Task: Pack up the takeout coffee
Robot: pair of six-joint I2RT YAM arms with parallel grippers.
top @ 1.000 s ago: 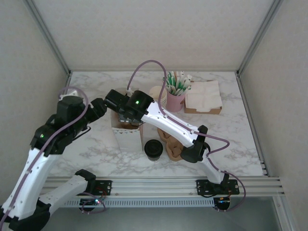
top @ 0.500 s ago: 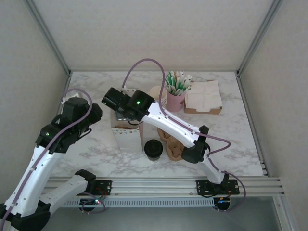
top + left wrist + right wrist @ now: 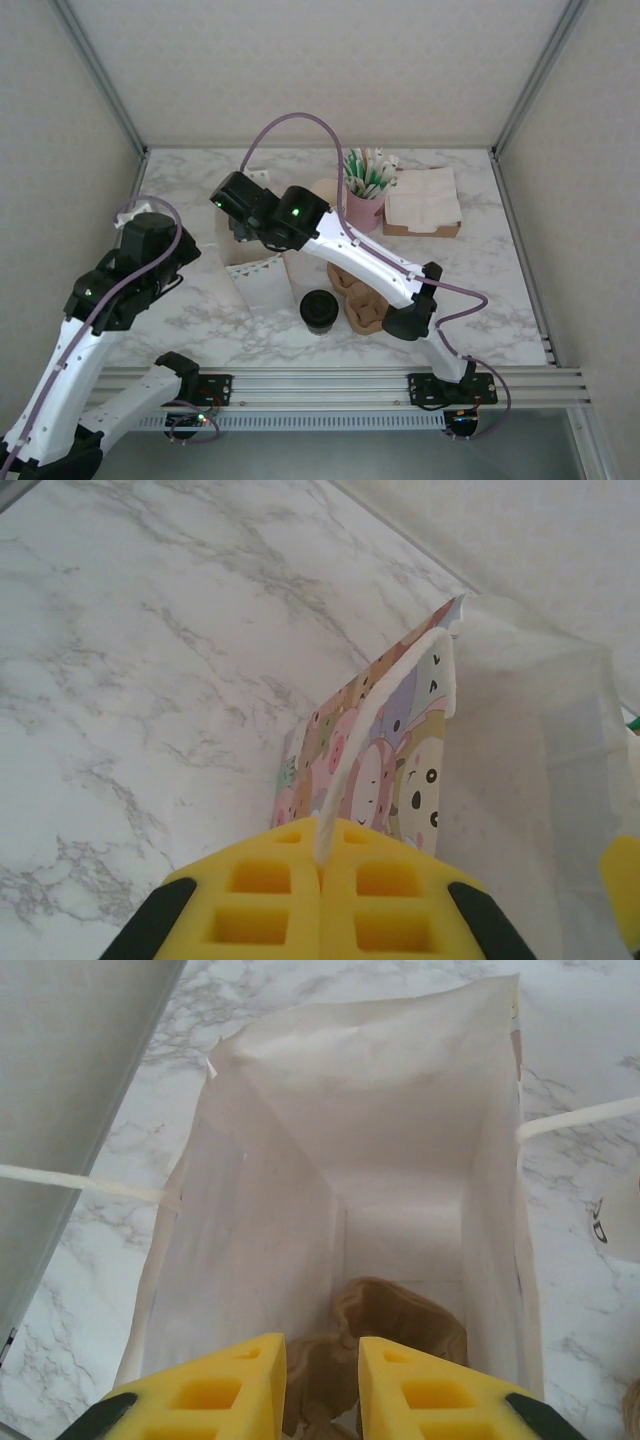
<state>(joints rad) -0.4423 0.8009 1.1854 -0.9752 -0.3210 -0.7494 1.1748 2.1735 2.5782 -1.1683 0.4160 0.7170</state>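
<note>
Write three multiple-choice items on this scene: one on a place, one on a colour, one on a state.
1. Where does the takeout coffee stand?
A. On the napkins
B. On the table, between the paper bag and the brown cup carrier
C. Inside the bag

2. What colour is the cup of straws?
A. Pink
B. Blue
C. Black

3. What state is the left gripper in?
A. Open above bare table
B. Shut on the coffee's lid
C. Shut on the bag's white handle

Answers:
1 B: the top view shows the black lid on the marble between those two.
2 A: its wall is plainly pink.
3 C: the left wrist view shows the yellow fingers pressed together with the handle between them.
</note>
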